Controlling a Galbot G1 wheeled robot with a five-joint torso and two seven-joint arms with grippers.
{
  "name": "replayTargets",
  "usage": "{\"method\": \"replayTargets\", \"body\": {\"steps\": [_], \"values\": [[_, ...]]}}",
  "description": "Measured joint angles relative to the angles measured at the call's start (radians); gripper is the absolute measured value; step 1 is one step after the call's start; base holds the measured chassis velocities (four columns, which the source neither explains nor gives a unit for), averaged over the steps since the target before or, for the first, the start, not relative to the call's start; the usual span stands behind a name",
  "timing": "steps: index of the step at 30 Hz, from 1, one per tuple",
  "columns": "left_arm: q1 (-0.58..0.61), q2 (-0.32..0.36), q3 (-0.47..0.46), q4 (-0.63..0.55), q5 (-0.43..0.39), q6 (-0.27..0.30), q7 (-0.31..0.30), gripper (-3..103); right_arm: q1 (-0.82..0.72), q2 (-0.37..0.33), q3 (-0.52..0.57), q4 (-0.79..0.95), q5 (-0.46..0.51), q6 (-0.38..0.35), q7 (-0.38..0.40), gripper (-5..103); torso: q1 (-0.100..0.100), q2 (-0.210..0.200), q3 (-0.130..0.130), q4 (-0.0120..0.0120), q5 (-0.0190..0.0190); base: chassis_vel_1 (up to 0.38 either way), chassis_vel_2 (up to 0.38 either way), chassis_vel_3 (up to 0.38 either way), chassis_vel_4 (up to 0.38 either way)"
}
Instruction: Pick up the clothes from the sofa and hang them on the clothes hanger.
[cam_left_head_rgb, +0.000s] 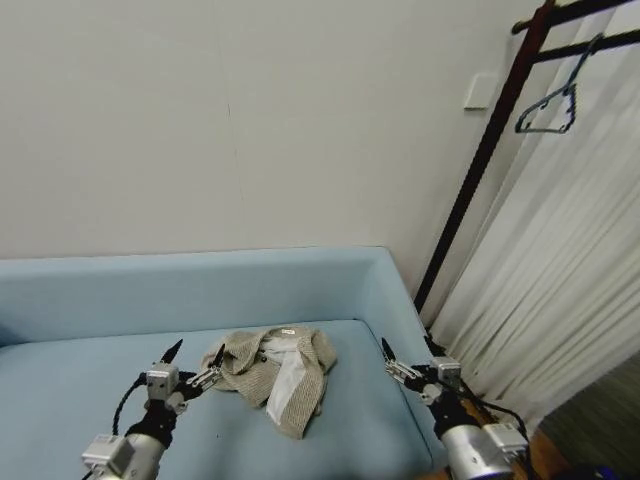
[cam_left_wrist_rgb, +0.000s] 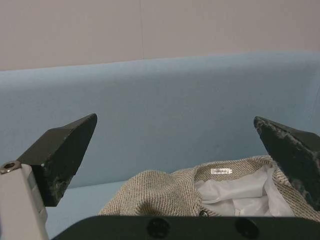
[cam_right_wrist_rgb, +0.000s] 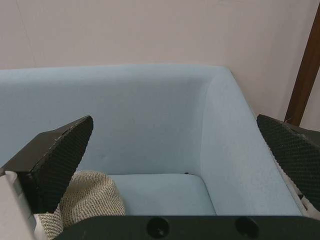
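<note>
A beige knitted garment with a white lining lies crumpled on the seat of the light blue sofa. My left gripper hovers open just left of the garment, close to its edge. The left wrist view shows the garment right ahead between the spread fingers. My right gripper is open over the sofa's right armrest, to the right of the garment; a corner of the garment appears beside one finger. A blue clothes hanger hangs on the dark rack at upper right.
A white wall rises behind the sofa. A white curtain hangs to the right of the rack. A white wall plate sits near the rack pole. The sofa seat left of the garment is bare.
</note>
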Motion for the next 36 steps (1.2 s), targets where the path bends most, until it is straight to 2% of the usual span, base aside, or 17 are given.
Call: {"method": "replayTargets", "body": {"steps": [10, 14, 20, 23, 25, 27, 28, 31, 33, 36], "values": [[-0.009, 0.01, 0.001, 0.006, 0.0, 0.006, -0.001, 100, -0.013, -0.002, 0.014, 0.0, 0.003, 0.008, -0.004, 100, 0.0, 0.0, 0.0, 0.0, 0.0, 0.0, 0.0, 0.0, 0.0], [-0.019, 0.033, 0.005, 0.022, -0.027, 0.018, -0.013, 100, -0.013, -0.008, 0.014, 0.0, 0.005, 0.008, -0.004, 100, 0.0, 0.0, 0.0, 0.0001, 0.0, 0.0, 0.0, 0.0, 0.0], [-0.064, 0.109, 0.019, 0.078, -0.099, 0.051, -0.047, 100, -0.011, -0.023, 0.022, 0.0, 0.019, 0.003, 0.003, 100, 0.0, 0.0, 0.0, 0.0002, 0.0, 0.0, 0.0, 0.0, 0.0], [-0.139, 0.184, 0.052, 0.155, -0.17, 0.082, -0.1, 100, -0.001, -0.045, 0.03, 0.0, 0.027, -0.007, 0.009, 100, 0.0, 0.0, 0.0, -0.0001, -0.0003, 0.0, 0.0, 0.0, 0.0], [-0.158, 0.209, 0.06, 0.176, -0.191, 0.094, -0.106, 100, 0.003, -0.051, 0.03, -0.003, 0.027, -0.011, 0.012, 100, 0.0, 0.0, 0.0, 0.0, -0.0004, 0.0, 0.0, 0.0, 0.0], [-0.198, 0.262, 0.074, 0.22, -0.222, 0.121, -0.112, 100, 0.009, -0.063, 0.026, -0.014, 0.026, -0.017, 0.018, 100, 0.0, 0.0, 0.0, 0.0001, -0.0002, 0.0, 0.0, 0.0, 0.0], [-0.198, 0.262, 0.074, 0.22, -0.222, 0.121, -0.112, 100, 0.009, -0.063, 0.026, -0.014, 0.026, -0.017, 0.018, 100, 0.0, 0.0, 0.0, 0.0001, -0.0002, 0.0, 0.0, 0.0, 0.0], [-0.288, 0.354, 0.124, 0.312, -0.262, 0.143, -0.112, 100, -0.006, -0.066, 0.009, -0.03, 0.005, -0.02, 0.022, 100, 0.0, 0.0, 0.0, 0.0001, -0.0001, 0.0, 0.0, 0.0, 0.0], [-0.313, 0.371, 0.147, 0.337, -0.271, 0.148, -0.113, 100, -0.015, -0.065, 0.006, -0.034, -0.002, -0.021, 0.023, 100, 0.0, 0.0, 0.0, -0.0001, -0.0001, 0.0, 0.0, 0.0, 0.0], [-0.4, 0.403, 0.241, 0.408, -0.285, 0.157, -0.117, 100, -0.028, -0.067, 0.005, -0.048, -0.011, -0.021, 0.025, 100, 0.0, 0.0, 0.0, -0.0001, -0.0001, 0.0, 0.0, 0.0, 0.0]]}}
